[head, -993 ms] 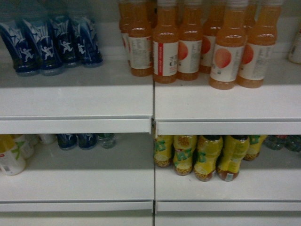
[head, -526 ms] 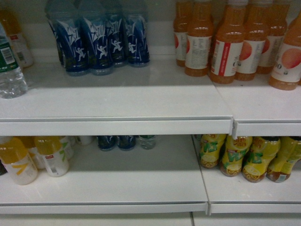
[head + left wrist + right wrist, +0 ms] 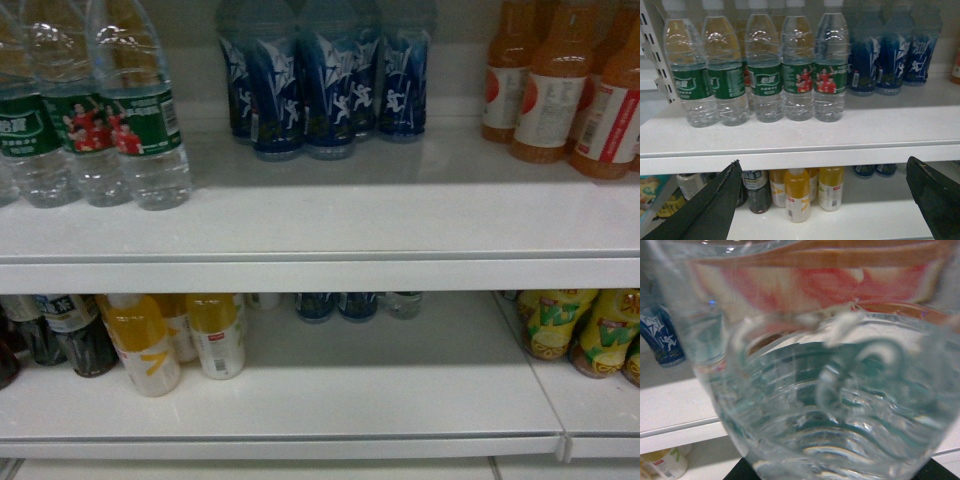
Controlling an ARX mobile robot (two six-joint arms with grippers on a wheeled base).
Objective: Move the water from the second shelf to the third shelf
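Five water bottles [image 3: 829,75] stand upright in a row on the upper shelf [image 3: 800,132], green labels with white Chinese characters, two showing red-shirted players. At three o'clock of them stand blue bottles [image 3: 888,57] bearing white running figures. The left gripper [image 3: 830,200] gapes wide, empty. Another clear ribbed bottle [image 3: 830,405] fills the right wrist view; whether the right gripper clasps it, I cannot tell.
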